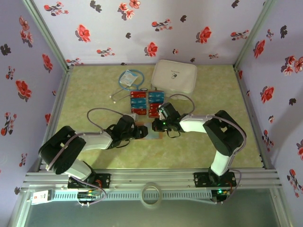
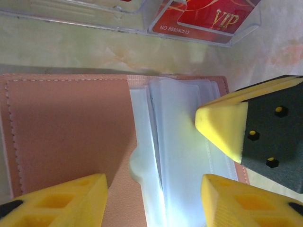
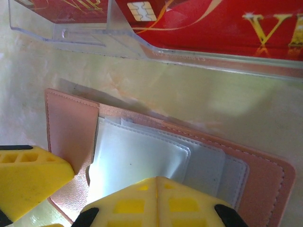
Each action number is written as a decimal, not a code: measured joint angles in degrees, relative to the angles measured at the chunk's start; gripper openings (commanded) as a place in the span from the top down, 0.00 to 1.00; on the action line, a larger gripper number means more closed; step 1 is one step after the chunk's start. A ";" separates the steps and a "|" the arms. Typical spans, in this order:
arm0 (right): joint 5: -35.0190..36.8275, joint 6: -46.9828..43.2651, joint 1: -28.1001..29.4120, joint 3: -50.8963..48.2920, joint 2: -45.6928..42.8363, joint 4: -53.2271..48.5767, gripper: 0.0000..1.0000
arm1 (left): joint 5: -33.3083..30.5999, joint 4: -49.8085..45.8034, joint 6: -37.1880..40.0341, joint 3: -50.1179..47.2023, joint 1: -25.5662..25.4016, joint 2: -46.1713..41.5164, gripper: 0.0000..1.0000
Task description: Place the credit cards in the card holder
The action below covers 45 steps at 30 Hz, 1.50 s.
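- Top view: the left arm (image 1: 71, 146) and the right arm (image 1: 218, 132) meet over the middle of the pale green marbled worktop (image 1: 213, 146).
- Their tips almost touch above the small flat tan-brown card holder (image 1: 154, 136), which peeks out under them.
- Just behind it, the red and blue credit cards (image 1: 156, 97) sit in two side-by-side clear plastic trays (image 1: 138, 100).
- Farther back lie a big white zip case (image 1: 174, 75) and a clear bag with a coiled blue cable (image 1: 129, 78).
- Left wrist view: the card holder (image 2: 71, 137) lies open and flat, its tan leather flap to the left and its clear plastic sleeves (image 2: 182, 142) fanned out to the right.
- The left jaws stand partly open and hold nothing. Their yellow fingers (image 2: 57, 201) straddle the holder from above.
- One yellow-and-black finger (image 2: 222, 130) of the right jaws presses onto the sleeves from the right.
- Beyond the holder, a red card printed "VIP" (image 2: 213, 16) rests in a clear tray (image 2: 246, 28).
- Right wrist view: the right jaws are drawn nearly together, with their yellow fingers (image 3: 156, 203) down on the sleeves (image 3: 137, 156) of the open card holder (image 3: 71, 127).
- Whether a sleeve is pinched between them cannot be told.
- A red card with a gold chip (image 3: 199, 21) sits in the clear tray (image 3: 213, 59) behind.
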 measured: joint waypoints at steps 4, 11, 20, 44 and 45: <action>-0.02 0.20 0.17 0.00 0.00 0.50 0.94 | -1.75 -2.32 1.36 1.66 -1.16 0.68 0.45; -0.02 0.48 0.22 -0.63 0.00 1.38 0.94 | -7.13 -8.48 4.81 5.62 -4.15 2.36 0.49; 0.00 0.66 0.22 -0.72 -0.15 1.33 0.85 | -14.43 -15.19 8.20 9.79 -7.26 4.90 0.59; -0.63 3.67 -1.03 -3.15 -4.66 1.84 0.50 | -16.87 -15.43 9.03 10.99 -8.55 6.38 0.60; -1.07 3.96 -1.03 -3.15 -4.17 2.25 0.50 | -16.92 -15.43 9.03 10.99 -8.55 6.38 0.60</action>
